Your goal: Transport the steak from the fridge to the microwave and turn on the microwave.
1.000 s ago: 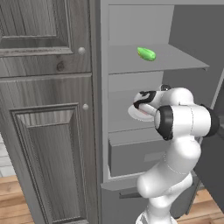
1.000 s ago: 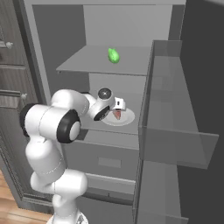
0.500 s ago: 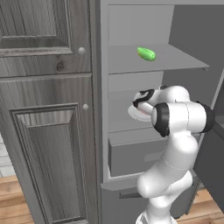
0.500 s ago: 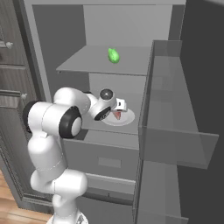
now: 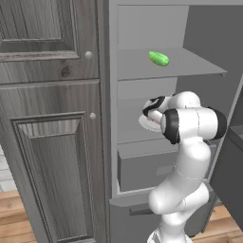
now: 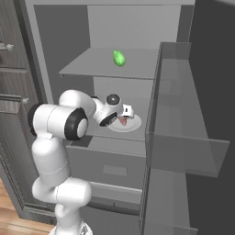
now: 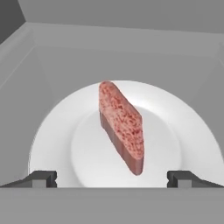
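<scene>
The steak (image 7: 121, 124), a pinkish-red slab, lies on a white plate (image 7: 78, 148) on the fridge's middle shelf. In the hand view my gripper (image 7: 112, 179) is open, its two dark fingertips (image 7: 43, 178) wide apart over the near part of the plate, with the steak ahead between them and untouched. In the right base view the gripper (image 6: 121, 118) hangs over the plate (image 6: 133, 125), with the steak (image 6: 123, 122) a small red patch at its tip. In the left base view the hand (image 5: 153, 108) hides the steak above the plate (image 5: 144, 124). The microwave is out of view.
A green oblong vegetable (image 5: 159, 58) (image 6: 119, 58) lies on the upper fridge shelf (image 5: 190, 64). A wide grey drawer (image 5: 142, 166) (image 6: 114, 160) sits below the plate. The open fridge door (image 6: 183, 114) with its shelves stands to the right. A dark wood-panelled cabinet (image 5: 47, 118) is to the left.
The arm has leaned slightly further into the fridge, bringing the hand a little closer over the plate. The steak and plate have not moved.
</scene>
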